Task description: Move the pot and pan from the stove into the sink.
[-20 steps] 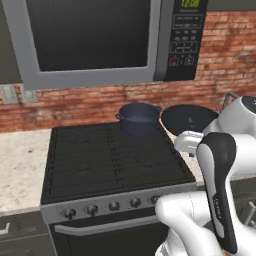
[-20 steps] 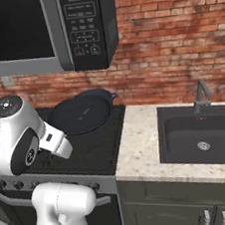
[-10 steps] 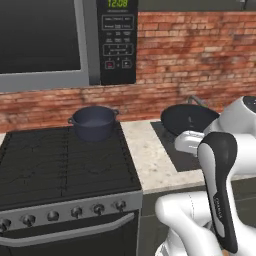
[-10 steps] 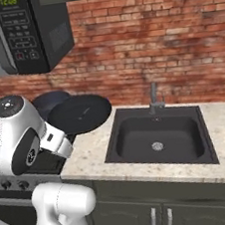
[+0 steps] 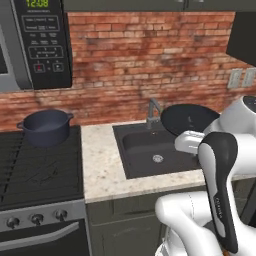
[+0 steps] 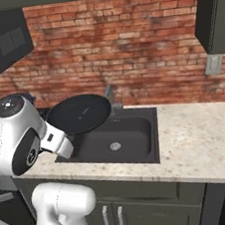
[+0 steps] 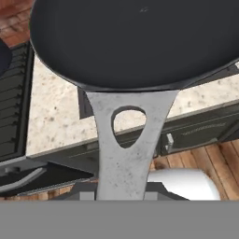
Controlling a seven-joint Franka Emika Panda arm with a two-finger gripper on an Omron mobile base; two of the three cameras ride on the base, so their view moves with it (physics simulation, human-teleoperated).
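The pot [image 5: 45, 127] sits on the stove [image 5: 35, 172]; a beige stone counter [image 6: 199, 145] frames the sink [image 6: 120, 138].

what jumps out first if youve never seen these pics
The pan grabs the eye first: the gripper holds it by its grey handle, up in the air over the left part of the sink. Next comes the pot, alone on the stove at the back, to the left of the sink. Behind it all runs a red brick wall.

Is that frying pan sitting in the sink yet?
Not yet. The pan hangs in the air above the sink, held by its handle.
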